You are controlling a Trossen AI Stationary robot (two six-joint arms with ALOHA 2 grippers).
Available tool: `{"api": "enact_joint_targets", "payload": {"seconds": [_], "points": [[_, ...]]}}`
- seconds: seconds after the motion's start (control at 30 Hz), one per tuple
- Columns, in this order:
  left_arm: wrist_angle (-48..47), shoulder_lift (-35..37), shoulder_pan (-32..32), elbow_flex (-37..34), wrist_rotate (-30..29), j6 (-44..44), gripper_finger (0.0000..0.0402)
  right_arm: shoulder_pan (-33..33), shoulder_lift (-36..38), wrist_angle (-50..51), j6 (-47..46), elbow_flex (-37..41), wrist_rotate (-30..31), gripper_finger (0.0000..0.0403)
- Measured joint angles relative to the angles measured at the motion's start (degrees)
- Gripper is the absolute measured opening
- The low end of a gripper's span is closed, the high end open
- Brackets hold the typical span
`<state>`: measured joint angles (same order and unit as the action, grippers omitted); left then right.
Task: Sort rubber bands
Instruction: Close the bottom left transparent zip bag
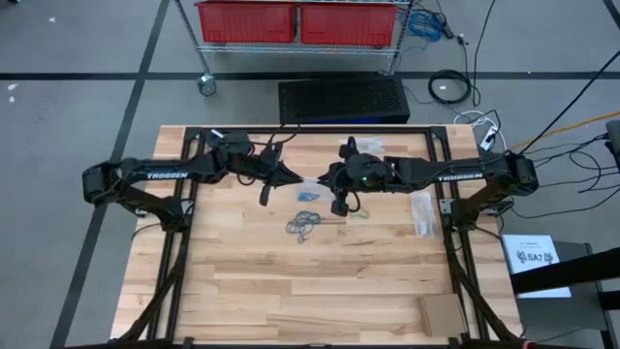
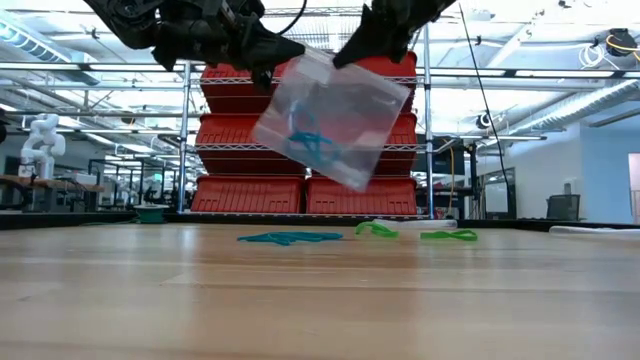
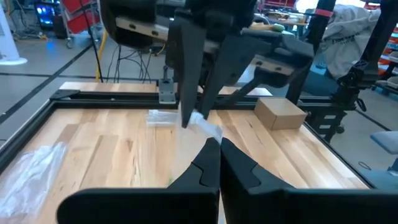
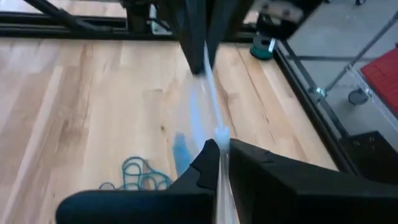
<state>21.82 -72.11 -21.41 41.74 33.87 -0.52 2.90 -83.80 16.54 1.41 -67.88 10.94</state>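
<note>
The right gripper [image 2: 345,62] and left gripper [image 2: 270,72] are both clamped shut on the top edge of a clear plastic bag [image 2: 335,115], holding it aloft above the middle of the pale wooden table [image 1: 291,281]. A few bright blue rubber bands [image 2: 312,146] sit inside the bag. On the table beneath lie a tangle of grey-blue loops [image 1: 304,225] and green bands [image 2: 448,235]. A second clear bag [image 1: 421,211] rests near the right edge, a small cardboard box [image 1: 442,312] well apart.
</note>
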Motion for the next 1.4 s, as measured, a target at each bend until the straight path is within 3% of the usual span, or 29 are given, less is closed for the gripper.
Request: {"api": "enact_joint_targets", "payload": {"seconds": [0.87, 1.4], "points": [[-4.2, 2.8, -1.5, 0.0, -1.4, -0.5, 0.0000, 0.0, 2.7, 16.8, -5.3, 0.0, 2.5, 0.0004], [-5.1, 2.8, -1.5, 0.0, -2.6, -1.4, 0.0000, 0.0, 2.7, 20.5, -6.8, 0.1, 2.5, 0.0002]]}}
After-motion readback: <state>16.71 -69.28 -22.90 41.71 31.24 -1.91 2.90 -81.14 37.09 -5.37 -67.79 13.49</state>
